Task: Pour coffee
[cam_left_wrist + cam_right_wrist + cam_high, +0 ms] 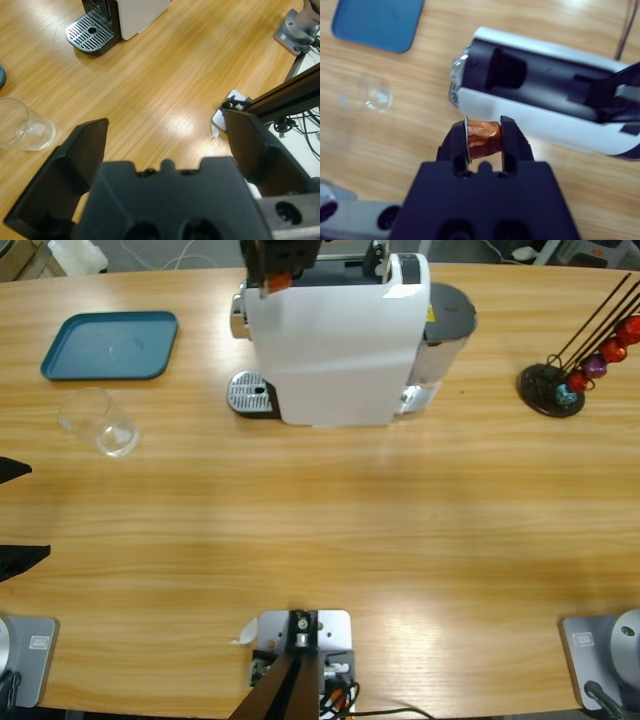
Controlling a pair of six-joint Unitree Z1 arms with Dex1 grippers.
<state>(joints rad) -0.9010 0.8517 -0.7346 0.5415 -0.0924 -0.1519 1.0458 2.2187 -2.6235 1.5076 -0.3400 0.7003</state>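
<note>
Right claw point(483, 137) grips copper capsule point(483, 139), above coffee machine point(335, 340) at 12 o'clock on surface point(330, 530); center over slot point(507, 75) before release. Left claw point(165, 135) open, glass point(100, 422) at 9 o'clock.

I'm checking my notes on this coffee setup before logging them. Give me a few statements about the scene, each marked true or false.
1. The right gripper is shut on an orange-brown coffee capsule. True.
2. The left gripper holds the glass cup. False: its jaws are open and empty, and the cup stands on the table beside them.
3. The glass cup sits on the blue tray. False: it stands on the wood, apart from the tray.
4. The coffee machine has nothing on its drip grate. True.
5. A capsule stand is at the table's far right in the high view. True.
</note>
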